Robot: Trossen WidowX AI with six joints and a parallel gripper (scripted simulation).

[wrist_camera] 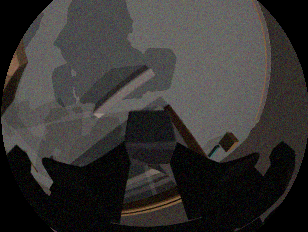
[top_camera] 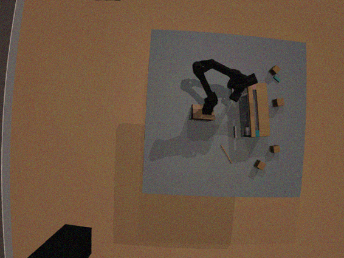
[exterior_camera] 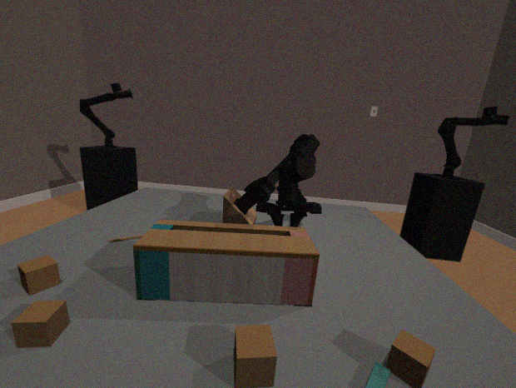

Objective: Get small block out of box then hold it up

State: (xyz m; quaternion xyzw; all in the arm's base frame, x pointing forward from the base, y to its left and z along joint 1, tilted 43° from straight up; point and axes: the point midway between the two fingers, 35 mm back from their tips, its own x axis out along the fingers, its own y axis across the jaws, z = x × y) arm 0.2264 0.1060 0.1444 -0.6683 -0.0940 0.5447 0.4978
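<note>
Block clamped in gripper, off the table.
Block (wrist_camera: pixel 150 136) is gripped betw. jaws of gripper (wrist_camera: pixel 150 161), held up just beside pink end of box (top_camera: pixel 258 109); stick (top_camera: pixel 225 154) seen beyond teal end.

Black arm (exterior_camera: pixel 291 175) behind box (exterior_camera: pixel 227 262)

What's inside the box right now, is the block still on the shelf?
Through the top slot of the box only a dark, bare shelf strip shows. The gripper, beside the pink end, is shut on a dark block. The teal end's inside stays hidden.
</note>
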